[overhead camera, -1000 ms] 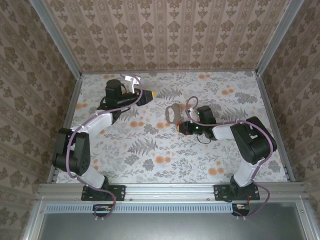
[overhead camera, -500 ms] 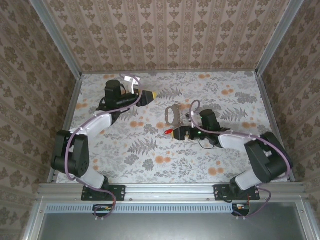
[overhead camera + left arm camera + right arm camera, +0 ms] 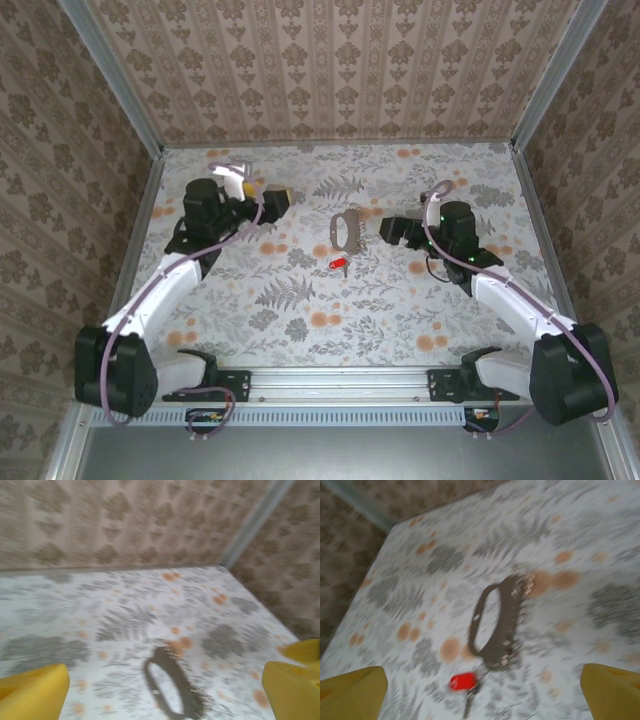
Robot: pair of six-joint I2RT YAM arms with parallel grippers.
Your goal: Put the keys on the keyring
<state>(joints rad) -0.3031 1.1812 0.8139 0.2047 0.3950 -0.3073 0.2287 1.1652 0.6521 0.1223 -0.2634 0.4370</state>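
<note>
Red plastic marks the head of the small key (image 3: 339, 264), which lies flat on the flower-patterned bench (image 3: 300, 320) near its middle, just beside the near end of the keyring (image 3: 347, 228). The keyring is an oval loop of dull grey-brown metal, also lying flat. In the blurred right wrist view the key (image 3: 463, 682) sits at the lower end of the loop (image 3: 496, 622), but whether the two are linked cannot be told. The left claw (image 3: 272, 203) hangs to the left of the loop and well apart from it, its yellow pads (image 3: 32, 692) spread wide and holding nothing. The right claw (image 3: 393, 230) is near the loop on the other side, its pads (image 3: 612, 690) likewise spread wide and empty.
</note>
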